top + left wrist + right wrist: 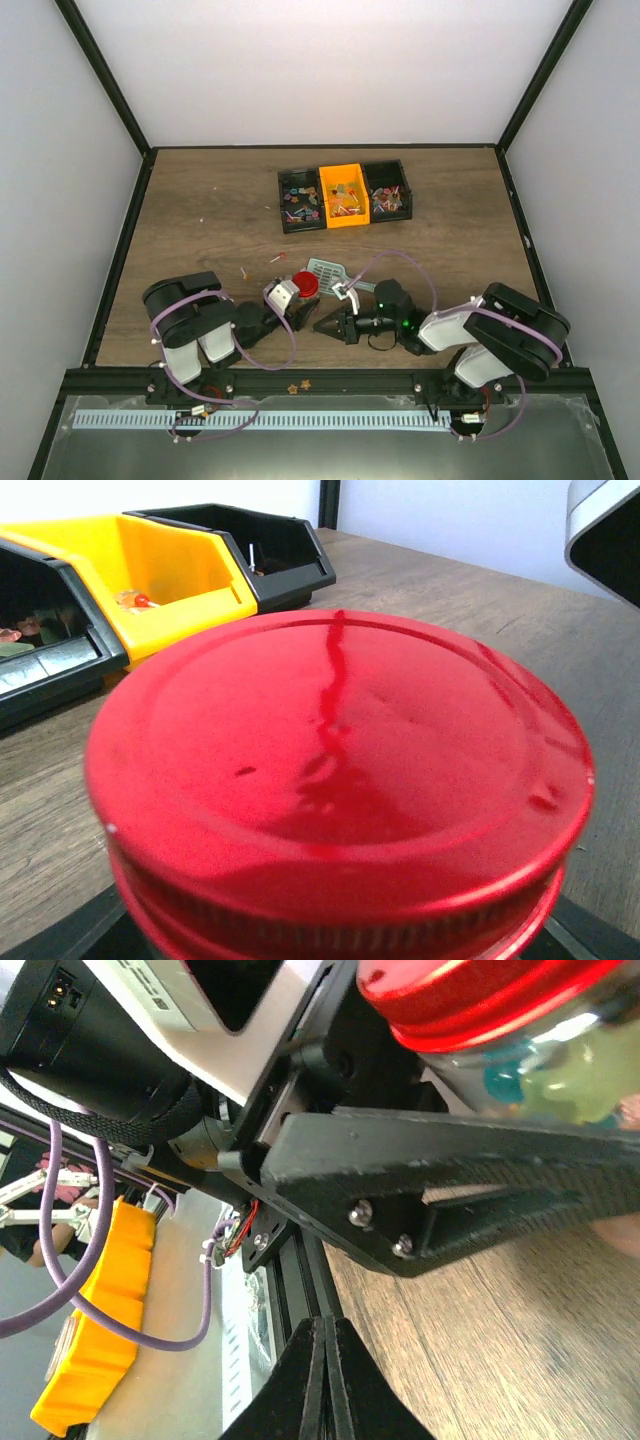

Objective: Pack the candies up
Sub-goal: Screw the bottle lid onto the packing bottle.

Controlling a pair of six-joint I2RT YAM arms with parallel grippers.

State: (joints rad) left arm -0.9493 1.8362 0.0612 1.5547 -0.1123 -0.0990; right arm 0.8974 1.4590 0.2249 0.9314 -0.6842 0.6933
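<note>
A clear jar with a red lid [305, 284] stands near the front middle of the table. My left gripper [298, 303] is shut on the jar. The lid [340, 780] fills the left wrist view, with dark fingers [60, 935] just showing at the bottom corners. In the right wrist view the lid [480, 990] tops the clear jar [545, 1070], which holds candies, and the left gripper's black finger [450, 1180] lies along it. My right gripper [326, 328] [326, 1360] is shut and empty, just right of the jar. More candies [300, 200] lie in the bins. A teal scoop [328, 268] lies behind the jar.
Three bins stand in a row at the back: black [298, 200], orange [343, 197] [170, 570] and black [388, 193]. A few loose candies [277, 258] lie on the wood left of the scoop. The metal rail [300, 385] runs along the front edge.
</note>
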